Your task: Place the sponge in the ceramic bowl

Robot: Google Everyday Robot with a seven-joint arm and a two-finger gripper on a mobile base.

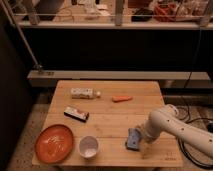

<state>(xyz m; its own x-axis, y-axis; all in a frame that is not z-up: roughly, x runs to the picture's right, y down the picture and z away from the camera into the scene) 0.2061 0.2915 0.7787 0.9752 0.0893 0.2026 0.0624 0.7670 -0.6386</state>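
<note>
The sponge (132,139), a small blue-grey pad, lies on the wooden table (110,122) near its front right. My gripper (144,145) hangs at the end of the white arm, right beside the sponge's right edge and low over the table, open. The ceramic bowl (54,143), orange-red and shallow, sits at the front left corner, well to the left of the sponge and gripper.
A white cup (89,146) stands between bowl and sponge. A dark flat packet (76,114), a small lying bottle (83,93) and an orange carrot-like piece (122,98) lie farther back. A railing and shelf run behind the table; cables trail on the floor at right.
</note>
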